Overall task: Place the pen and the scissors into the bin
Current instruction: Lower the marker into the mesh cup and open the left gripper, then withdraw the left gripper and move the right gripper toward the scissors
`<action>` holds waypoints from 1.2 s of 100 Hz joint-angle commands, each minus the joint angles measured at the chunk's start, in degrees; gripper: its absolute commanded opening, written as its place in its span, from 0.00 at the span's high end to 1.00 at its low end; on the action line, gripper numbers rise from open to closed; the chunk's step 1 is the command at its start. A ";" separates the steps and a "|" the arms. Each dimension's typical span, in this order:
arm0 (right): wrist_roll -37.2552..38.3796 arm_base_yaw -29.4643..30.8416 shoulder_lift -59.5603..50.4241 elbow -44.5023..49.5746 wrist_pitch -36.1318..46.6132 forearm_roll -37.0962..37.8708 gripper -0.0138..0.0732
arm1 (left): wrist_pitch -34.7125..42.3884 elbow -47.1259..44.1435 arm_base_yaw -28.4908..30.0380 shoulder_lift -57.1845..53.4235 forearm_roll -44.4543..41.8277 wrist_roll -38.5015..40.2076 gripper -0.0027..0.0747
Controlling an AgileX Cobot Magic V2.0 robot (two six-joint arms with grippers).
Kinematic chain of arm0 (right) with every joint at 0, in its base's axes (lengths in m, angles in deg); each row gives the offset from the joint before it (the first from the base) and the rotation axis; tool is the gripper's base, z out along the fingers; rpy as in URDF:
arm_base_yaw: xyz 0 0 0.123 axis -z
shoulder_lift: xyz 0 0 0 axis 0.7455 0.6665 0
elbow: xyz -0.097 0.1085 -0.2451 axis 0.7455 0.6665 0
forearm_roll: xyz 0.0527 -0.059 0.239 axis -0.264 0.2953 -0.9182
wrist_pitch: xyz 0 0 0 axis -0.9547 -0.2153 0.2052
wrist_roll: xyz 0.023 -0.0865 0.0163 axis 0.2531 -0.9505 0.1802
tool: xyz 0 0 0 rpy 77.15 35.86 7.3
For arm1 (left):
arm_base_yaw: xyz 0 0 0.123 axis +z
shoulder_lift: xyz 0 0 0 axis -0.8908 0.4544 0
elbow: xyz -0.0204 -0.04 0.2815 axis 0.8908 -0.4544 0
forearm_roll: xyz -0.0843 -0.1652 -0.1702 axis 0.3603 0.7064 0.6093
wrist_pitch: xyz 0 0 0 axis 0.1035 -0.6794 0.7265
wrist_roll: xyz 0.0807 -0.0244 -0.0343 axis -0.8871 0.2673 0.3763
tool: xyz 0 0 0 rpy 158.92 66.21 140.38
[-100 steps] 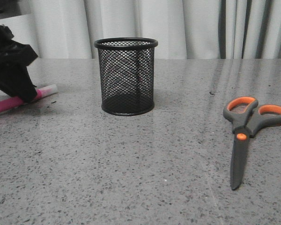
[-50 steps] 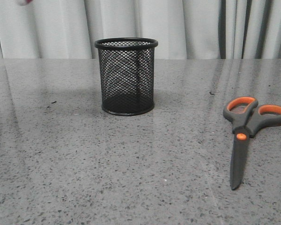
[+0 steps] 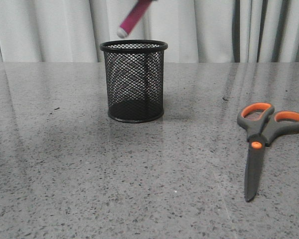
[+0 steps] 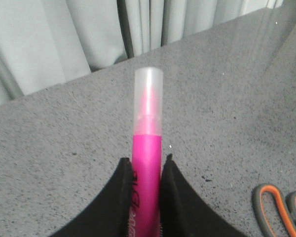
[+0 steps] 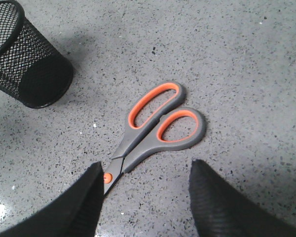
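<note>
Half a second ago only a pink tip showed at the upper left corner of the front view; now the pen [image 3: 132,18] hangs tilted in the air just above the rim of the bin [image 3: 134,81], white end down. The left gripper [image 4: 147,170] is clenched on the pen's pink barrel, the cap pointing away. The bin and the scissors [image 3: 261,140] have not moved on the tabletop [image 3: 89,164]. The right gripper [image 5: 145,170] hovers part open off to the side of the scissors, not touching. One pen, one bin, one pair of scissors.
</note>
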 commanded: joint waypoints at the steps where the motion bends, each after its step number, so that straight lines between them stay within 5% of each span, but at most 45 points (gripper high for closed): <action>1: -0.68 0.35 0.13 -1.94 2.80 -1.12 0.44 | 4.71 1.83 -0.57 -0.66 0.71 0.04 0.99; 44: -0.68 0.35 0.13 -1.94 2.91 -1.12 0.44 | 2.63 1.83 -0.45 0.45 0.83 0.04 0.94; 53: -0.68 0.35 0.13 -1.94 3.02 -1.12 0.44 | 2.63 1.83 -0.45 0.45 0.83 0.04 0.81; 68: -0.68 0.35 0.13 -1.94 3.90 -1.12 0.44 | 2.63 1.83 -0.45 0.34 0.83 0.04 0.43; 75: -0.68 0.35 0.13 -1.94 4.78 -1.12 0.44 | 2.63 1.83 -0.34 -0.24 0.83 0.04 0.37; 120: -0.68 0.35 0.13 -1.94 2.67 -1.71 0.44 | 1.31 1.83 4.42 -13.31 -3.21 -0.10 0.62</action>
